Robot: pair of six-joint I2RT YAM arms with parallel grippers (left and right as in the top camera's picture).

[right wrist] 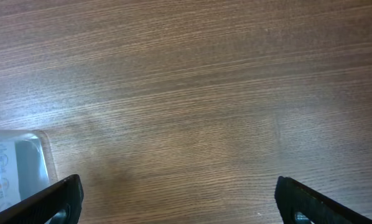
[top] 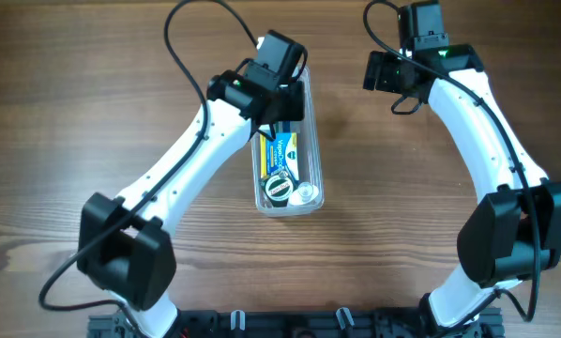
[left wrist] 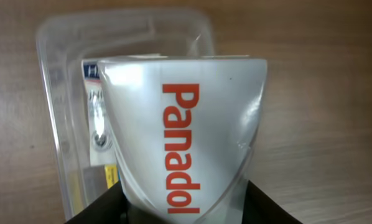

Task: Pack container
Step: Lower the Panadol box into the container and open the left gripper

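1. Container (top: pixel 315 160), a clear, see-through rectangular plastic tub with rounded corners: lies lengthwise on the brown wood-grain desk (top: pixel 83 103), midway between the two arms.
2. Contents: a blue-and-yellow cardboard box (top: pixel 282 150) lies flat inside. A round black-and-white item (top: pixel 279 185) sits next to it at the near end of the container.
3. Left fingers (left wrist: pixel 105 208): closed partway on a white cardboard box with red "Panadol" lettering (left wrist: pixel 186 143), held over the far end of the container. Whether this box touches the container cannot be told.
4. Right fingers (right wrist: pixel 55 199): spread fully apart, holding nothing, over bare desk to the right of the container's far end. One container corner shows at the left edge of the right wrist view.
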